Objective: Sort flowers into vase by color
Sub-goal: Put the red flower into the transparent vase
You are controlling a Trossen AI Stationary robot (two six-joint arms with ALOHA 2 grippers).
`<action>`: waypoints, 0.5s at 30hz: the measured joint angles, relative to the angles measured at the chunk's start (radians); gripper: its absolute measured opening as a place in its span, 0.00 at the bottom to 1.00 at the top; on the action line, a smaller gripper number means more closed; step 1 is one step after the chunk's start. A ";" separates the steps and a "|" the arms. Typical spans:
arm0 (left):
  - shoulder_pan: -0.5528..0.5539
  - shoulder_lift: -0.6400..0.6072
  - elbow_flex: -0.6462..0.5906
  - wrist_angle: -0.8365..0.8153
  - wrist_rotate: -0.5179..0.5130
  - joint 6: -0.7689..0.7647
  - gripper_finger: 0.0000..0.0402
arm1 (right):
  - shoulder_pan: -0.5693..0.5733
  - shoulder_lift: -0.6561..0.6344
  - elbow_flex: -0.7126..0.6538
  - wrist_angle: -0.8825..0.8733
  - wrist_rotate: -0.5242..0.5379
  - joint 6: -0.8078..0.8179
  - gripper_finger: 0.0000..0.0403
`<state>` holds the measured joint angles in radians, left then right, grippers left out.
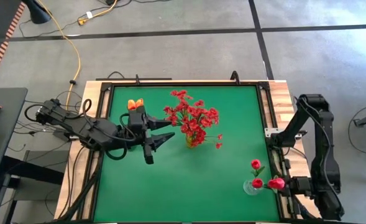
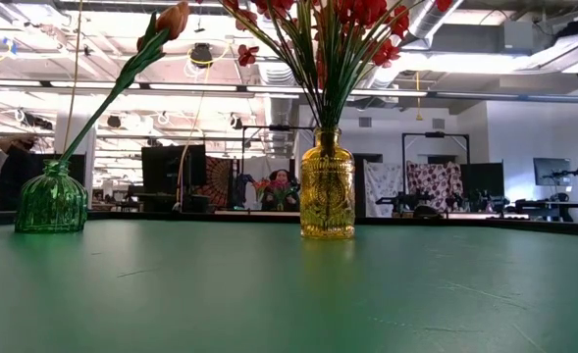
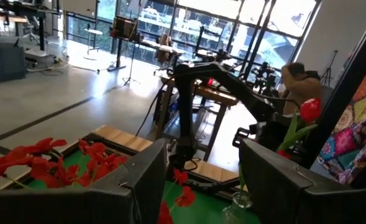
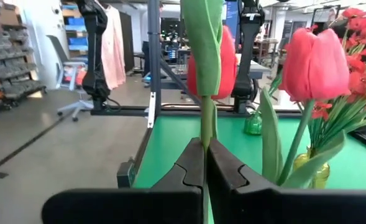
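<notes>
Here the right gripper [image 4: 204,163] pinches a red tulip's stem [image 4: 205,121] above the clear vase [image 1: 251,186] at the table's right edge — a slip topples it; left gripper [image 1: 161,140] hangs open.

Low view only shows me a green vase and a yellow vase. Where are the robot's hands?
Observer: The left gripper hangs open over the table, right beside the red blossoms in your yellow vase.
Operator: And the other hand?
Observer: The right gripper is over by the table's right edge, shut on the green stem of a red tulip.
Operator: Is there a vase there for it?
Observer: Yes, a clear vase stands close to that gripper near the right edge, and a red bud shows just by it.
</notes>
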<state>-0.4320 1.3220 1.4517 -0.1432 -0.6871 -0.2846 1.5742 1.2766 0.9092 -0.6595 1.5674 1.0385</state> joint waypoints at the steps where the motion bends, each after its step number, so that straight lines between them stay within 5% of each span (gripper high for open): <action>1: 0.000 0.000 0.000 -0.004 0.000 0.000 0.47 | -0.003 0.004 0.003 -0.013 0.002 0.016 0.07; 15: 0.004 0.000 0.000 -0.010 -0.001 0.000 0.47 | -0.017 0.014 -0.002 -0.124 0.003 0.035 0.07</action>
<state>-0.4282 1.3222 1.4517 -0.1532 -0.6880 -0.2848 1.5574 1.2903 0.9068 -0.7833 1.5708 1.0739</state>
